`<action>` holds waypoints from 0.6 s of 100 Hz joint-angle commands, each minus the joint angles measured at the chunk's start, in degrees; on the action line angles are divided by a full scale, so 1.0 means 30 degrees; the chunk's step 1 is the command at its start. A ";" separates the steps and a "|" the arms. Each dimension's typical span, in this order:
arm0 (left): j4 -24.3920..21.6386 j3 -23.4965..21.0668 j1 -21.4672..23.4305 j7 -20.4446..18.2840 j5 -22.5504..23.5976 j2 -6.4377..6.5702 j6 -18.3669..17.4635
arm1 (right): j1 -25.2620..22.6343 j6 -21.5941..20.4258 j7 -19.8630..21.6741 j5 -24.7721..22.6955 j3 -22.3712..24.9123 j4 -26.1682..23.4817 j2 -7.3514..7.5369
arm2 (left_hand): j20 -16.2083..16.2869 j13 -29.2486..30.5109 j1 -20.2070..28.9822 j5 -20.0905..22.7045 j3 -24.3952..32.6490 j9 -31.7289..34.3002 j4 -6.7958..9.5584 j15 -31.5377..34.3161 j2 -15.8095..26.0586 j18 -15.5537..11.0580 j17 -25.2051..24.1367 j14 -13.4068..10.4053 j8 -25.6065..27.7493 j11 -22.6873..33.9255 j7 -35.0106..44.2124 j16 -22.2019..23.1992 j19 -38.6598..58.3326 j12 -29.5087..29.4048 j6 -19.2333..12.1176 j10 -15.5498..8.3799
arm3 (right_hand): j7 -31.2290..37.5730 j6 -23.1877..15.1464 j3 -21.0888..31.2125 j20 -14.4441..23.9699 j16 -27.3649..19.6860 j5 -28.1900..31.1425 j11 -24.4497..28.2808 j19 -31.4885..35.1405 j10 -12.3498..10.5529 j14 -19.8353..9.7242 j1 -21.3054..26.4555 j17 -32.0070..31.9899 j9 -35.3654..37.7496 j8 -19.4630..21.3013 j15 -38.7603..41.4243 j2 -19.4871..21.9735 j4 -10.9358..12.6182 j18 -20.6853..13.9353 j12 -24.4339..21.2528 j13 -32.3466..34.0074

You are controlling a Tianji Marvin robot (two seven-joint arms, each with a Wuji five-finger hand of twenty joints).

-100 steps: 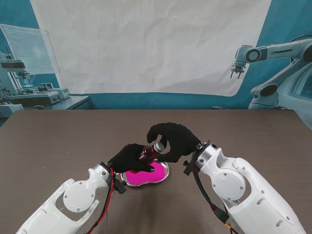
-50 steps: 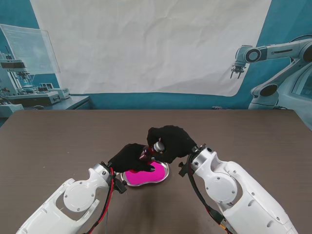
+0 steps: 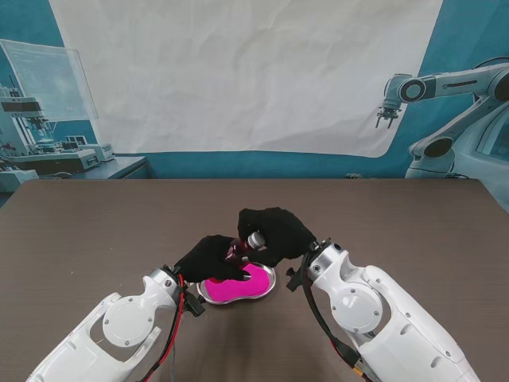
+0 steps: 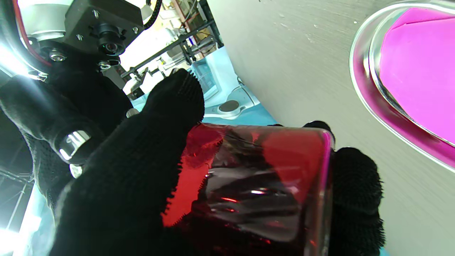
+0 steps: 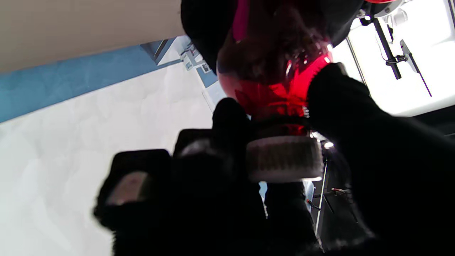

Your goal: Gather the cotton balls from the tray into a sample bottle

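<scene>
My left hand [image 3: 211, 258] is shut around a red see-through sample bottle [image 3: 241, 251], holding it tilted just above the tray [image 3: 269, 280]. In the left wrist view the bottle [image 4: 263, 185] fills the space between my gloved fingers [image 4: 142, 160]. My right hand [image 3: 274, 232] is closed over the bottle's top, its fingers [image 5: 355, 121] flanking the ribbed pale cap [image 5: 284, 158] on the neck of the bottle [image 5: 277, 81]. The small steel tray has a bright pink lining [image 3: 231, 290] and a shiny rim [image 4: 359, 81]. I can make out no cotton balls on the pink lining.
The brown table top [image 3: 95, 231] stretches wide on both sides of the tray. A white sheet hangs behind the far edge, with lab equipment [image 3: 48, 143] at the far left and a grey robot arm [image 3: 445, 87] at the far right.
My right hand and forearm have sunk a little, settling closer around the bottle's cap. My left hand and the bottle have stayed almost still over the tray.
</scene>
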 commanded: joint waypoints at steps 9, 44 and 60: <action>-0.0352 -0.0050 -0.0032 -0.0215 -0.0078 -0.0202 -0.0041 | -0.0112 -0.0264 0.1364 0.1212 -0.0336 0.0352 -0.0088 | 0.0134 -0.0254 0.5099 0.2798 0.5802 0.0577 0.0348 -0.0665 0.9331 -0.1662 -0.0893 0.0581 -0.0377 -0.1469 0.1661 -0.0326 0.0353 -0.1738 -0.2659 -0.0562 | 0.3594 -0.1048 0.3014 0.0917 0.1863 -0.0069 0.2376 0.2280 -0.2440 -0.2162 0.2336 0.0905 0.0414 0.1386 0.2894 0.1239 0.1009 -0.1991 0.0841 0.0649; -0.0545 -0.0194 0.0142 -0.0373 -0.0364 -0.0183 0.0134 | 0.0177 -0.0719 0.1581 0.1985 -0.0320 0.1071 -0.0137 | -0.2416 -0.4680 0.4262 0.0680 0.1336 -0.2282 -0.0271 -0.7682 0.7850 -0.2110 -0.6713 -0.0028 -0.3571 -0.5812 -0.3950 -0.3540 -0.8982 -0.6886 -0.3282 -0.0746 | 0.3137 -0.3155 0.3352 0.1970 0.3370 0.1433 0.1515 0.3567 -0.2379 -0.2413 0.3251 0.1143 0.1258 0.1038 0.4431 0.0637 0.1133 -0.3038 0.2217 0.0646; -0.0626 -0.0323 0.0264 -0.0539 -0.0464 -0.0141 0.0165 | 0.0257 -0.0552 0.1332 0.2193 -0.0290 0.1271 -0.0247 | -0.2656 -0.6345 0.3943 -0.1051 -0.3395 -0.4327 0.0325 -1.0363 0.8008 -0.1803 -0.7499 -0.0113 -0.5103 -0.6646 -0.5232 -0.5286 -1.3099 -1.1709 -0.3594 -0.1235 | 0.2934 -0.3360 0.3320 0.2107 0.3475 0.1851 0.1233 0.3698 -0.2193 -0.2333 0.3451 0.1164 0.1406 0.0839 0.4550 0.0564 0.1187 -0.3008 0.2499 0.0647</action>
